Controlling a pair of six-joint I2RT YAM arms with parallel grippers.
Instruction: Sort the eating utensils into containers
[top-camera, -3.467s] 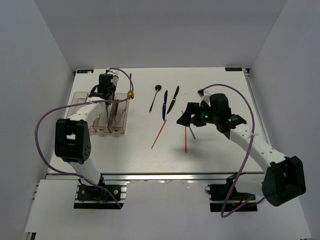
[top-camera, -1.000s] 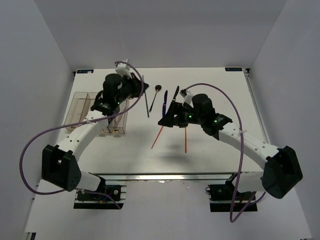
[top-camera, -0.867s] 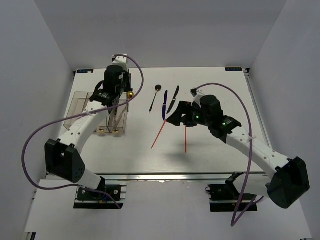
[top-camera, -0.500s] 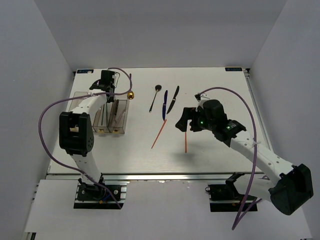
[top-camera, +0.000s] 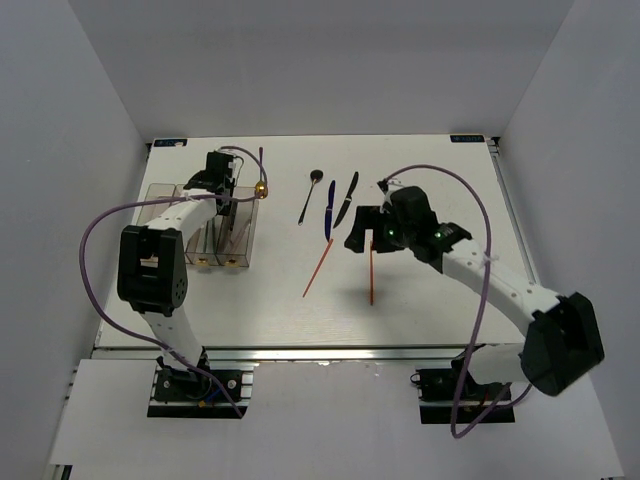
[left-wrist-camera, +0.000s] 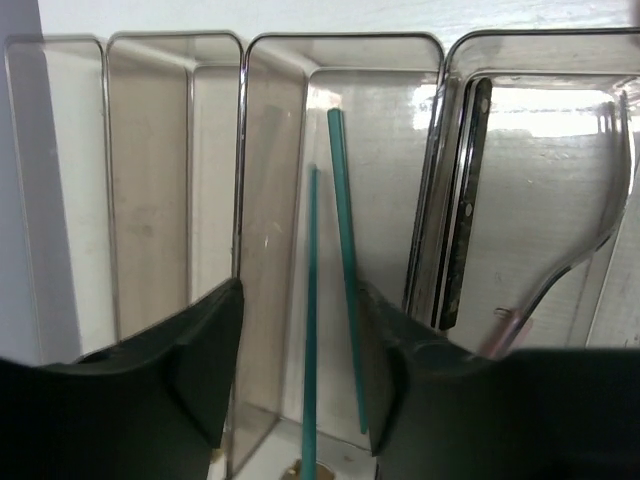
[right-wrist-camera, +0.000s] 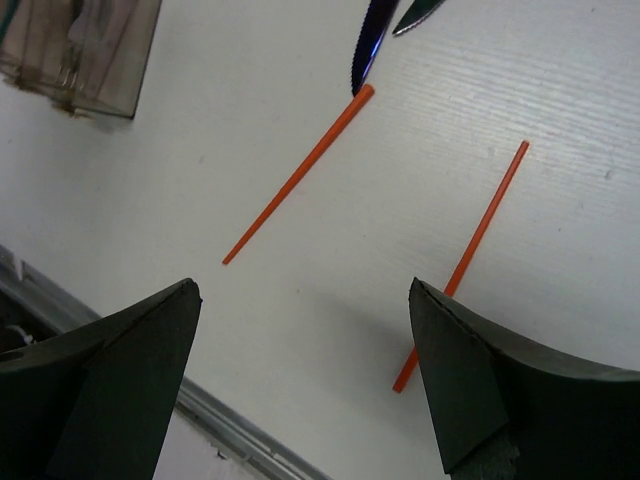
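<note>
The four joined smoky-brown containers (top-camera: 160, 205) stand at the left. My left gripper (top-camera: 218, 192) hovers over them, open. In the left wrist view (left-wrist-camera: 300, 290) its jaws straddle one of two teal chopsticks (left-wrist-camera: 345, 260) lying in the third bin (left-wrist-camera: 270, 150). The fourth bin holds a black-handled utensil (left-wrist-camera: 462, 210) and a pinkish fork (left-wrist-camera: 590, 240). My right gripper (top-camera: 362, 232) is open and empty above two orange-red chopsticks (top-camera: 318, 268) on the table; both show in the right wrist view (right-wrist-camera: 300, 175), (right-wrist-camera: 462, 265), beyond its wide-open jaws (right-wrist-camera: 302, 285).
A black spoon (top-camera: 308, 195), a blue knife (top-camera: 329, 208) and a black knife (top-camera: 346, 198) lie side by side at the table's far middle. A gold spoon bowl (top-camera: 261, 188) sits by the bins' far right corner. The knife tips (right-wrist-camera: 368, 40) show in the right wrist view.
In the last half second my right gripper shifted slightly left and farther, over the orange-red chopsticks. My left gripper moved a little nearer over the bins. The utensils on the table have not moved.
</note>
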